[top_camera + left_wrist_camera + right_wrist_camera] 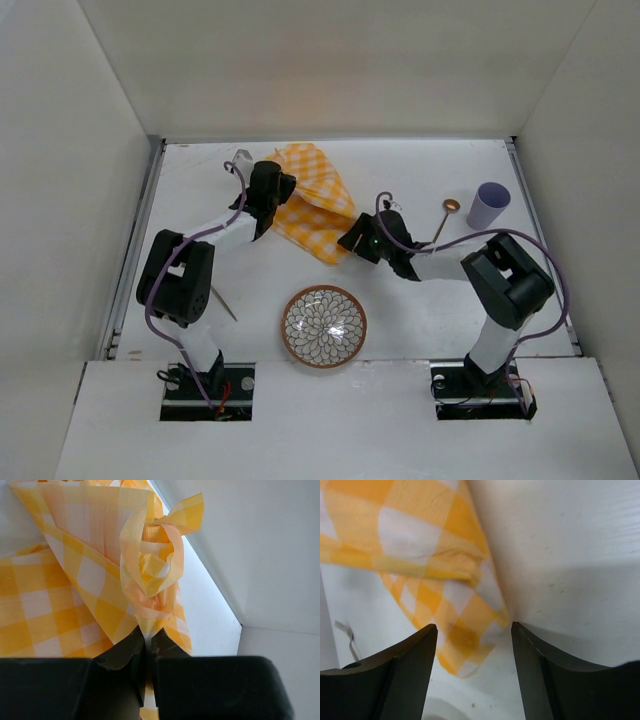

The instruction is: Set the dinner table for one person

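Observation:
The yellow-and-white checked cloth (312, 198) lies partly bunched at the back middle of the white dinner table (420, 170). My left gripper (284, 188) is shut on a gathered edge of the cloth (150, 575), with the fold pinched between the jaws (148, 636). My right gripper (347, 241) is open at the cloth's near right corner. In the right wrist view that corner (462, 645) lies between the spread fingers (472, 630) and is not gripped.
A patterned round plate (323, 326) sits at the front middle. A lilac cup (490, 205) stands at the back right, with a spoon (444, 220) beside it. A thin fork (224, 303) lies by the left arm. White walls enclose the table.

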`<state>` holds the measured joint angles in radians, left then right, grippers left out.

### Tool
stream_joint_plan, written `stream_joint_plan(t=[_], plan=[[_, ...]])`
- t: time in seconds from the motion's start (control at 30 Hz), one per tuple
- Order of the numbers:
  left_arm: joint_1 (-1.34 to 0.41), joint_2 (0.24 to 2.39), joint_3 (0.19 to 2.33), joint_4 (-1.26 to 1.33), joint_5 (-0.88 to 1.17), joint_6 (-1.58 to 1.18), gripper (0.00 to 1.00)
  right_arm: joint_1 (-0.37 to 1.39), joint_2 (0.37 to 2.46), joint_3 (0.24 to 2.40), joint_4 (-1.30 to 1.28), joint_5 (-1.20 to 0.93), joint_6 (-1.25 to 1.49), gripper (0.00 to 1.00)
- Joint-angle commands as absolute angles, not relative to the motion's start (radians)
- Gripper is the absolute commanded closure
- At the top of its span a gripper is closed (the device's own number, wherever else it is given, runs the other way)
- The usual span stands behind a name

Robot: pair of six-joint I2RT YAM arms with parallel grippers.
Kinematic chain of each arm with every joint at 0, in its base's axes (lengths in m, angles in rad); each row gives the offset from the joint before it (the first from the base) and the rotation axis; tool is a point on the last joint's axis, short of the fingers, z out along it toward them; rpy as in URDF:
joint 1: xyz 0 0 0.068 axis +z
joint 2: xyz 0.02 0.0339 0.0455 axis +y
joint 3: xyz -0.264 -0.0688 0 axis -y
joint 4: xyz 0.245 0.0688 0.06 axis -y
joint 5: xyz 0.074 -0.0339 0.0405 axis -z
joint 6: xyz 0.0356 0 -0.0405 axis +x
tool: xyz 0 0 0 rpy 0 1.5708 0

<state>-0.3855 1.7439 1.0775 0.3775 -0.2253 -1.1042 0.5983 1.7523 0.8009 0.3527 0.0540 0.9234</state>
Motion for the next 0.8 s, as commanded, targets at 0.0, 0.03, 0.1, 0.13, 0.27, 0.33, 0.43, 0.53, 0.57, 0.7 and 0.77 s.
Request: stream_joint_plan(t=[0.0, 0.03, 0.1, 0.13, 0.27, 0.33, 0.43, 0.53, 0.57, 0.7, 0.77], plan=[[-0.39, 1.717, 1.12, 0.408, -0.245, -1.075, 0.97, 0.636, 1.781, 0.79, 0.42, -0.028, 0.951, 0.35], [-0.39, 1.713, 1.12, 0.408, -0.245, -1.074, 0.97, 0.64, 1.799, 0.795, 0.431, -0.043, 0.971, 0.36], [-0.389, 1.706, 1.111, 0.41, -0.245, -1.071, 0.97, 0.647, 1.842, 0.798, 0.475, -0.095, 1.024, 0.42], [-0.387, 1.704, 1.109, 0.41, -0.247, -1.069, 0.97, 0.65, 1.856, 0.792, 0.498, -0.106, 1.052, 0.45], [-0.375, 1.695, 1.104, 0.408, -0.245, -1.065, 0.97, 0.65, 1.858, 0.758, 0.551, -0.083, 1.094, 0.82], [-0.364, 1.684, 1.1, 0.41, -0.247, -1.057, 0.97, 0.631, 1.8, 0.75, 0.528, -0.054, 1.063, 0.94], [-0.332, 1.671, 1.123, 0.403, -0.239, -1.052, 0.97, 0.584, 1.669, 0.81, 0.347, 0.047, 0.926, 0.98], [-0.297, 1.666, 1.204, 0.39, -0.23, -1.039, 0.98, 0.526, 1.612, 0.975, 0.145, 0.171, 0.732, 1.0], [-0.286, 1.672, 1.247, 0.376, -0.23, -1.029, 0.98, 0.501, 1.609, 1.07, 0.074, 0.217, 0.654, 1.0], [-0.245, 1.716, 1.464, 0.292, -0.206, -1.012, 0.98, 0.456, 1.646, 1.415, -0.101, 0.415, 0.372, 1.0], [-0.22, 1.72, 1.578, 0.25, -0.184, -1.005, 0.98, 0.456, 1.658, 1.576, -0.156, 0.552, 0.235, 1.0]])
